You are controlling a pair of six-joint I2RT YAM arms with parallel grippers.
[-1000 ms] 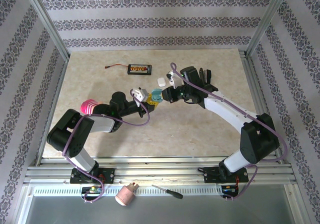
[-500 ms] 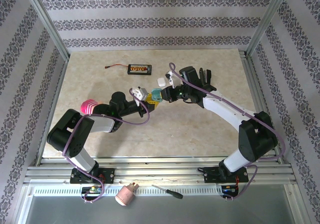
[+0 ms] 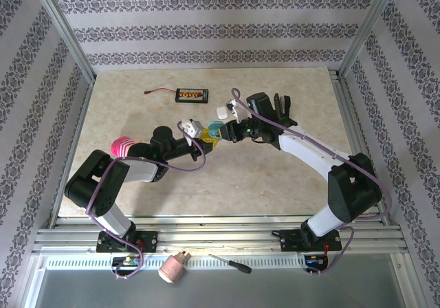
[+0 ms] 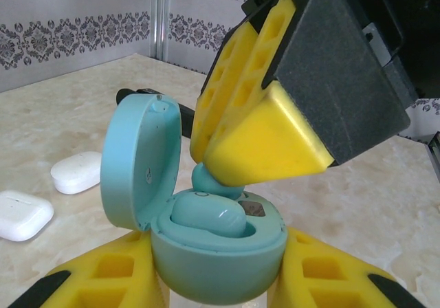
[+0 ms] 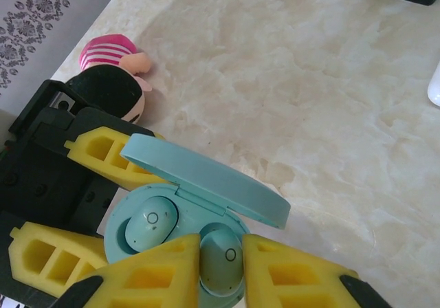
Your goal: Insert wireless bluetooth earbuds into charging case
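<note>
1. Centrally over the surface (image 3: pixel 275 177), the two arms meet, and their end effectors stand tip to tip in the top view.
2. The left end effector (image 4: pixel 218 284) is clenched on the case (image 4: pixel 220 253), a round teal shell. Its yellow fingers (image 4: pixel 103 277) press the base from both sides.
3. The case sits upright in that grip with its lid (image 5: pixel 206 177) hinged open. In the left wrist view the lid stands at the left of the base.
4. The seated earbud (image 5: pixel 151 224), also teal, lies in one well of the case, glossy side up.
5. The right end effector (image 5: pixel 221 270) is grasping the held earbud (image 5: pixel 221 256), teal too. Its yellow pads (image 5: pixel 158 273) touch the piece on both sides.
6. The held earbud is low in the second well, just beside the seated earbud. Whether it is fully home cannot be told.
7. In the left wrist view, a yellow finger of the right end effector comes down over the open case from the upper right. Its tip is on the held earbud.
8. A white case (image 4: pixel 77 172) and a second white case (image 4: pixel 20 215) lie closed on the surface beyond the lid, near each other but apart.
9. A pink striped toy (image 3: pixel 124 145) lies on the surface beside the left arm.
10. A black board (image 3: pixel 191 96) with a thin cable rests near the far edge.
11. A screwdriver (image 3: pixel 230 263) lies on the rail between the arm bases.
</note>
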